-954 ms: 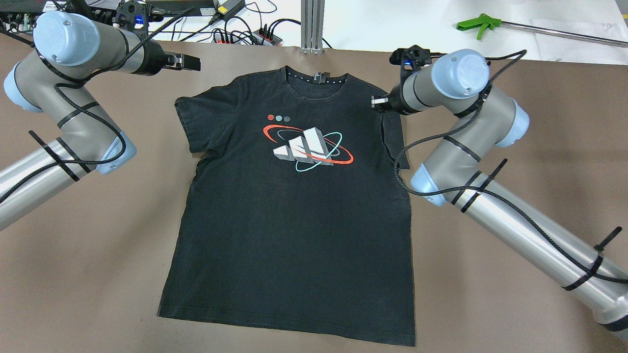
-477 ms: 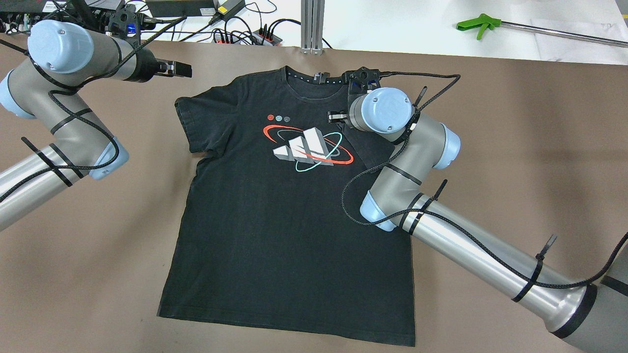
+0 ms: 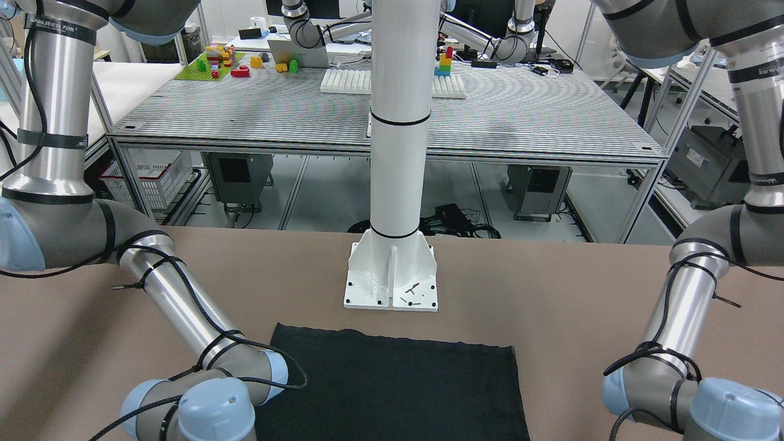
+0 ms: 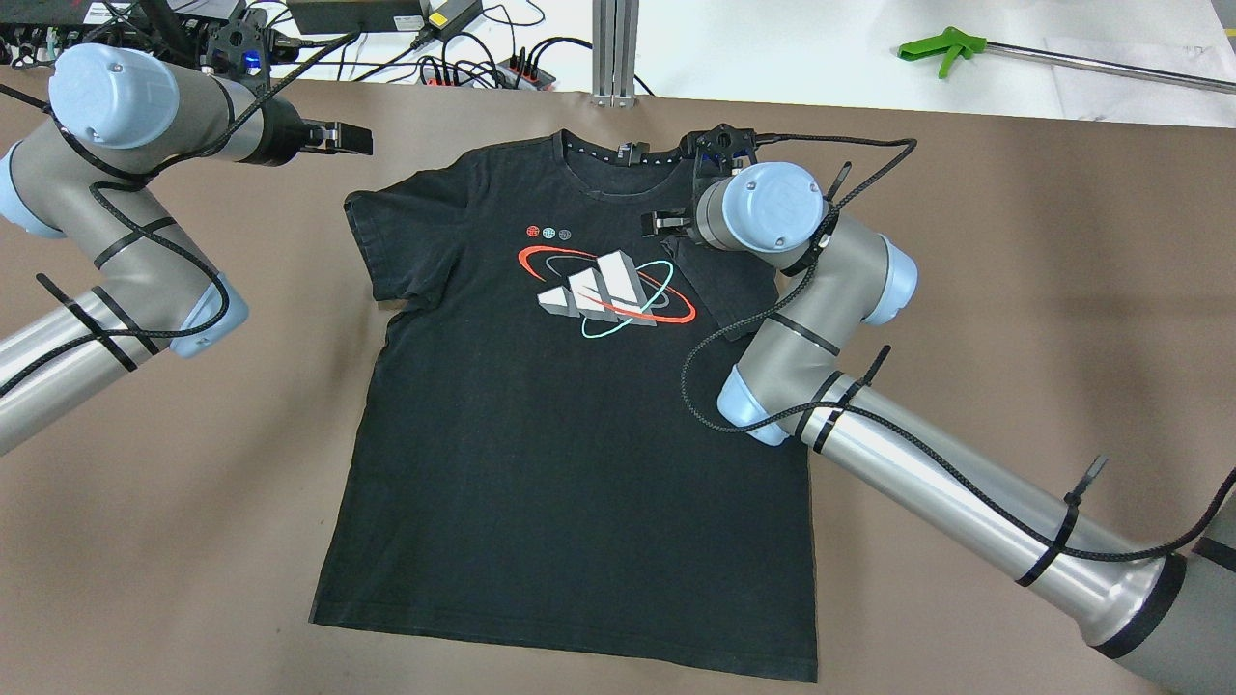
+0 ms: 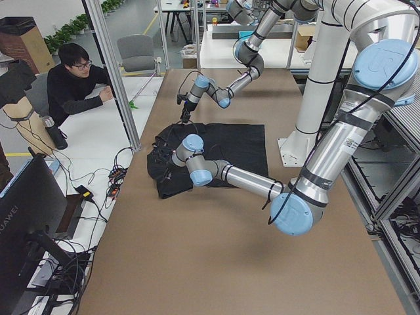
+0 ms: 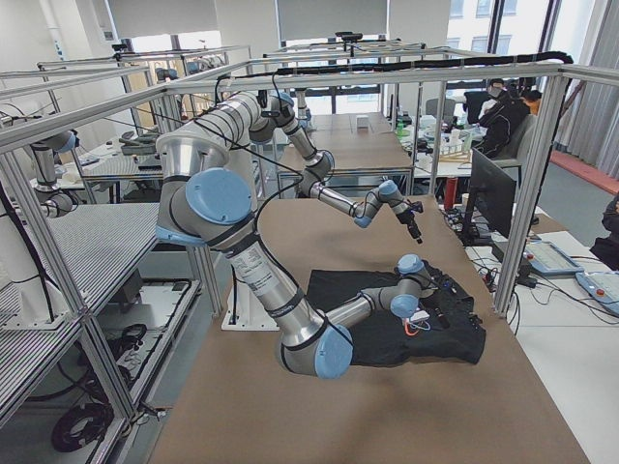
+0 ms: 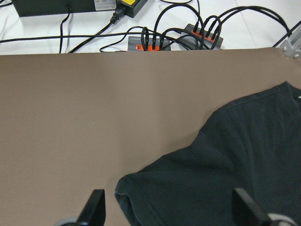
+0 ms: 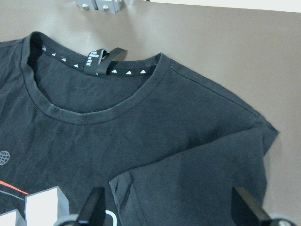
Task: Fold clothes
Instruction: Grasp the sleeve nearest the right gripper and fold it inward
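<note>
1. T-shirt point(image 4: 579, 434): one, black, flat on the table point(image 4: 1014, 290), print up, collar far. Spread out so the sides can fold inward.
2. Sleeves: two. Right sleeve point(image 4: 719, 280) lies folded over the chest; left sleeve point(image 4: 381, 241) is flat, not yet folded.
3. Right fingers point(image 8: 94, 207): two, spread apart and empty, just above the folded sleeve. Likely a release.
4. Left fingers point(image 7: 96, 207): two, parted and empty, poised near the left sleeve. Probably next.
</note>
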`<action>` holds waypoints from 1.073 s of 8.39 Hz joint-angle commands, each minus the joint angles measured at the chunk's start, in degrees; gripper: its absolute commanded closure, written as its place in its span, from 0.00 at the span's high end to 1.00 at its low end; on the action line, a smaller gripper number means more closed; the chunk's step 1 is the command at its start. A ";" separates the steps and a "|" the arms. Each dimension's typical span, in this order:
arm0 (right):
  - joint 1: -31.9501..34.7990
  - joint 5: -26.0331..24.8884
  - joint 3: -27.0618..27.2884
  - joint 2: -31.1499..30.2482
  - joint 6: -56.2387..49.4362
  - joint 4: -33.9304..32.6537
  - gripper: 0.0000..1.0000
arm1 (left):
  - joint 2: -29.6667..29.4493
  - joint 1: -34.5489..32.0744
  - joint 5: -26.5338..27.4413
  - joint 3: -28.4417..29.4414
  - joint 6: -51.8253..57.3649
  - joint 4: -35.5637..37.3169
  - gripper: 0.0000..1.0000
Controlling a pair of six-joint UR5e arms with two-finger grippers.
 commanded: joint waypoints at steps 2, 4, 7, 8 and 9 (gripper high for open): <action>3.73 5.45 4.47 -3.76 -0.67 -0.01 0.94 | -3.62 2.69 4.28 16.23 4.27 -15.52 0.95; 4.53 6.07 4.82 -4.72 -0.76 0.16 0.94 | -4.89 3.49 4.64 18.32 4.27 -15.67 0.95; 4.53 6.07 5.88 -5.69 -0.58 0.25 0.94 | -5.32 5.60 7.88 19.72 4.09 -15.93 0.95; 4.53 6.07 5.88 -6.13 -0.67 0.25 0.94 | -6.28 5.61 8.07 21.21 4.09 -16.02 0.95; 4.61 6.07 5.88 -6.22 -0.67 0.34 0.94 | -6.38 5.61 7.90 22.18 4.18 -16.28 0.95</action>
